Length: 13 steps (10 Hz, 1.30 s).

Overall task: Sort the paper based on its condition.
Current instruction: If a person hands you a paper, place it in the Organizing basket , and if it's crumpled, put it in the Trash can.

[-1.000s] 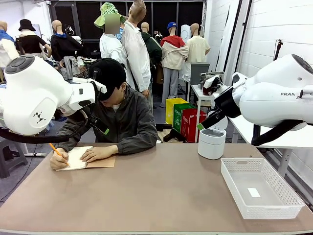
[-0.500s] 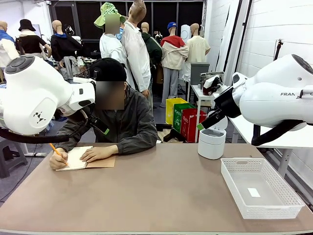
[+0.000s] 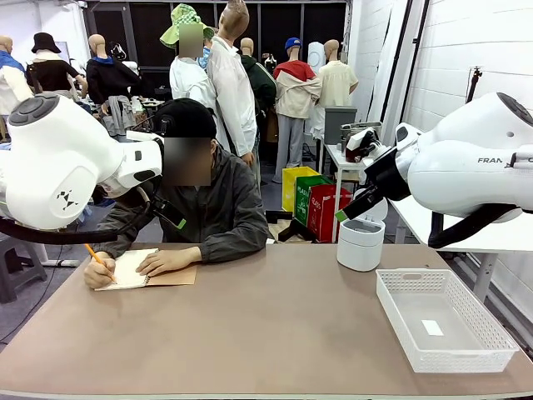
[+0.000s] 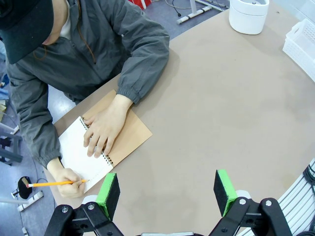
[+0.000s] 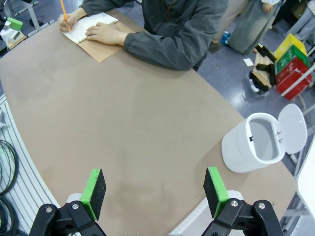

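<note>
Sorting has not begun: the paper (image 4: 74,150) is a page in the notebook (image 4: 133,135) near the table's (image 3: 266,333) far left edge, under the person's pencil (image 4: 56,183). The left hand (image 4: 166,189) and right hand (image 5: 155,189) hang above the table, jaws wide, empty. The bin (image 5: 246,147), lid up, and basket (image 3: 398,310) stand right; the middle offers open room.

Table (image 3: 275,333): notebook (image 3: 127,271), bin (image 3: 360,244) (open), tray (image 3: 398,321)
</note>
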Tool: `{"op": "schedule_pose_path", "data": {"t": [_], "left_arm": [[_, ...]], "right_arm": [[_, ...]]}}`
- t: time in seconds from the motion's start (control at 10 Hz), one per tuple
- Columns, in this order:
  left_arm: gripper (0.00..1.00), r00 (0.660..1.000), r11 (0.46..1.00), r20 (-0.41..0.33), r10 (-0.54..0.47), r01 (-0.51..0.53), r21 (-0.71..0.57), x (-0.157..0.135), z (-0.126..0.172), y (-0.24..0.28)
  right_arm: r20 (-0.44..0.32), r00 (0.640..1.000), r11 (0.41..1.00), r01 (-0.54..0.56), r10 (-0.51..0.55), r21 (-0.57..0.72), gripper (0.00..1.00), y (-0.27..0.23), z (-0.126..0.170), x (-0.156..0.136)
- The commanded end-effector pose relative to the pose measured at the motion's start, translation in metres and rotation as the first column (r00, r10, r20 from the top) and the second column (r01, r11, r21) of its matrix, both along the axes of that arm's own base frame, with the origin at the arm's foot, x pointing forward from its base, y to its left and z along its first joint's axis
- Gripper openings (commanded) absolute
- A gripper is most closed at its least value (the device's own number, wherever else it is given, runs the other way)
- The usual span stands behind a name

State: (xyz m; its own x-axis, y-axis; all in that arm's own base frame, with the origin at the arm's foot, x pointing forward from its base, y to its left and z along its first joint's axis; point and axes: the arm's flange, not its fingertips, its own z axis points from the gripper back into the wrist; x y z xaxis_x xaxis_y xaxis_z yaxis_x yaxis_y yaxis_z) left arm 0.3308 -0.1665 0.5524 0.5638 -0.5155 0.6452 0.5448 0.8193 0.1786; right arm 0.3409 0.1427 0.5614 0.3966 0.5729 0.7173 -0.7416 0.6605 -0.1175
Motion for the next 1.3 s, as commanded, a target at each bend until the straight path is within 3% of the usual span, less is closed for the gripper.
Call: {"op": "schedule_pose_path", "data": {"t": [0.0, 1.2], "left_arm": [[1.00, 1.000, 1.000, 0.002, 0.004, -0.004, 0.003, 0.0001, -0.0004, 0.0000], [1.00, 1.000, 1.000, 0.002, 0.004, -0.004, 0.003, 0.0001, -0.0004, 0.0000]], "right_arm": [[-0.003, 1.000, 1.000, -0.003, 0.003, 0.001, 1.00, 0.0004, -0.0003, -0.0003], [-0.003, 1.000, 1.000, -0.003, 0.003, 0.001, 1.00, 0.0004, -0.0003, -0.0003]]}}
